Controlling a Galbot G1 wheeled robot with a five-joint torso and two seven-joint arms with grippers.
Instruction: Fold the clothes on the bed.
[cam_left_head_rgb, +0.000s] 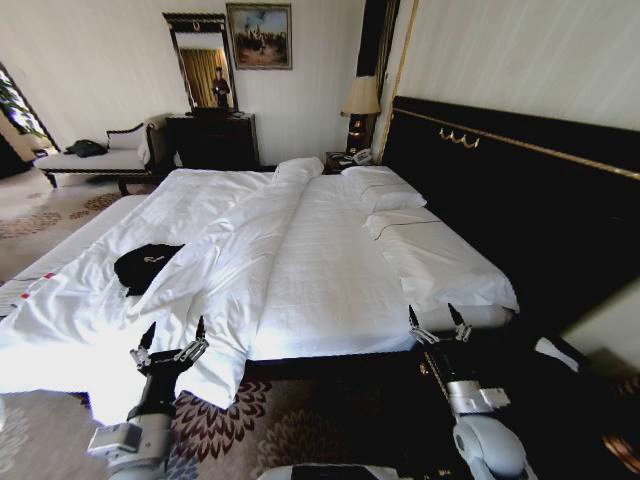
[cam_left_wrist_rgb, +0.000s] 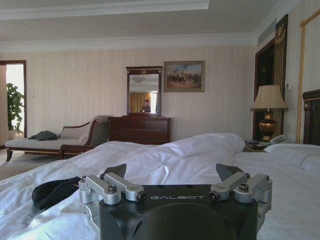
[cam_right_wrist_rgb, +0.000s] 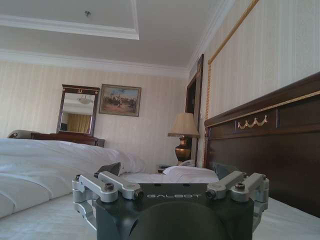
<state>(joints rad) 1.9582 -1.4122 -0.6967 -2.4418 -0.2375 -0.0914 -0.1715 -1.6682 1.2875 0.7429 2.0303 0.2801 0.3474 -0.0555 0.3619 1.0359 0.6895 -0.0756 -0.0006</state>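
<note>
From my head, the black T-shirt lies crumpled on the white bed, toward my left. My left gripper hovers at the bed's near edge, jaws spread wide and empty; my right gripper likewise. From my left wrist, the T-shirt sits just beyond my open left gripper. From my right wrist, my right gripper gapes over white bedding.

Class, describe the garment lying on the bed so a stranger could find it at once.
Start at the large white bed. Near its foot-end corner on the robot's left, beyond the left hand, lies a crumpled black T-shirt. It is the one dark thing on the white bedding.
</note>
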